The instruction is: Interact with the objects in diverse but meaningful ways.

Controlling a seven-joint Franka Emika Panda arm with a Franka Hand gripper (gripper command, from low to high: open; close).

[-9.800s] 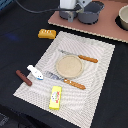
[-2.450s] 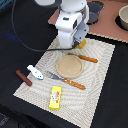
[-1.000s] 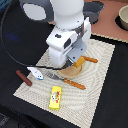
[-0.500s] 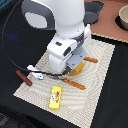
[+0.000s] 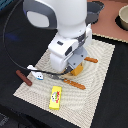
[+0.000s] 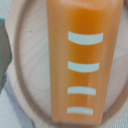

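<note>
The gripper's fingers stand partly open and are still opening, under the white arm's bulk (image 5: 70,47). Right under it the orange-yellow ridged bread block (image 6: 85,60) lies on a round pale wooden plate (image 6: 30,75), on the striped beige mat (image 5: 100,75), with the yellow flat packet (image 5: 55,97) nearby

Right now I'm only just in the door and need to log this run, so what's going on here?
A white robot arm is bent low over the striped placemat, covering the round wooden plate. The wrist view shows the orange bread block filling the frame, over that plate; the gripper's fingers are partly open and still opening. The yellow packet, brown stick and white-and-blue piece lie untouched on the exterior view's left side.
</note>
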